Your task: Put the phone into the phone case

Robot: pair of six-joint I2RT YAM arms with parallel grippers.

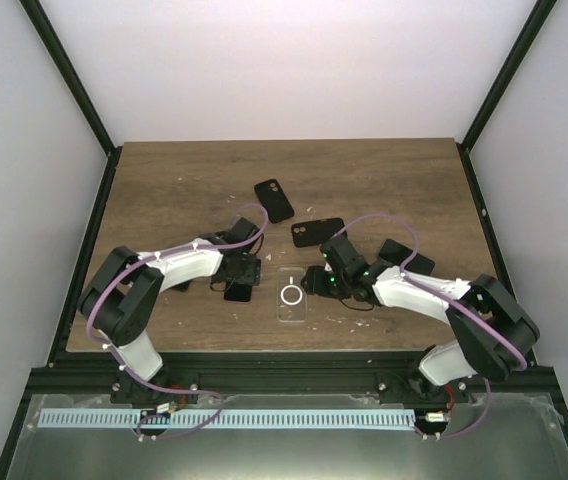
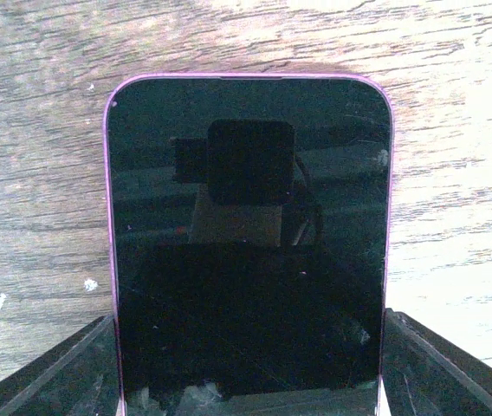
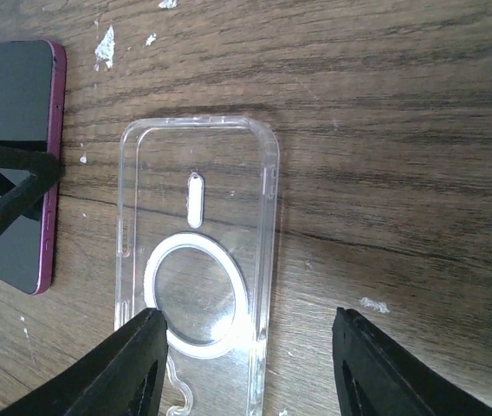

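The phone point(image 2: 246, 243), dark glossy screen up with a magenta rim, lies flat on the wooden table point(image 1: 184, 180). My left gripper point(image 2: 248, 381) straddles its middle. One finger point(image 2: 64, 373) sits against each long edge, so it is shut on the phone. From above, the phone point(image 1: 241, 291) lies under the left gripper point(image 1: 241, 277). The clear phone case point(image 3: 198, 251), with its white ring and short line, lies flat just to the right of the phone point(image 3: 16, 165). My right gripper point(image 3: 250, 355) hovers open over the middle of the case's right long edge, one finger above the ring and the other above bare wood. The case point(image 1: 291, 295) lies between both grippers, with the right gripper point(image 1: 316, 283) beside it.
Three opaque black covers lie behind: one point(image 1: 274, 200) at centre back, one point(image 1: 316, 232) near the right arm's wrist, one point(image 1: 407, 256) partly under the right arm. White crumbs point(image 3: 106, 48) dot the wood. Black frame rails border the table.
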